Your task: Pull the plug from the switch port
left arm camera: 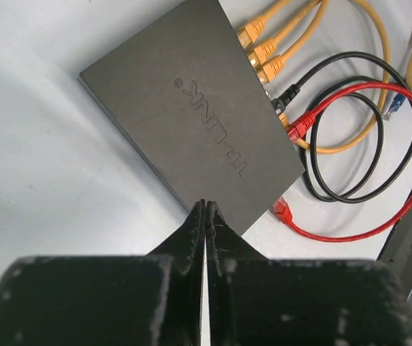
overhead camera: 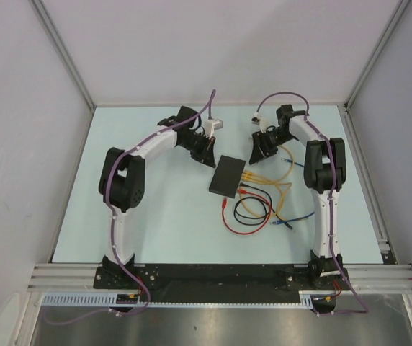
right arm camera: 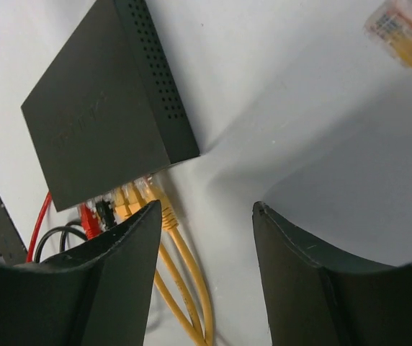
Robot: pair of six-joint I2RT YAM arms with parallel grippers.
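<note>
The switch is a flat matte-black box lying mid-table; it also shows in the left wrist view and the right wrist view. Three yellow plugs, a black plug and a red plug sit in its sockets along one long edge. My left gripper is shut and empty, hovering at the switch's edge opposite the sockets. My right gripper is open and empty, above the table beside the yellow plugs.
Yellow, black and red cables coil on the table to the right of the switch. A loose red plug lies near the switch. A blue cable lies further right, and a loose yellow plug shows in the right wrist view.
</note>
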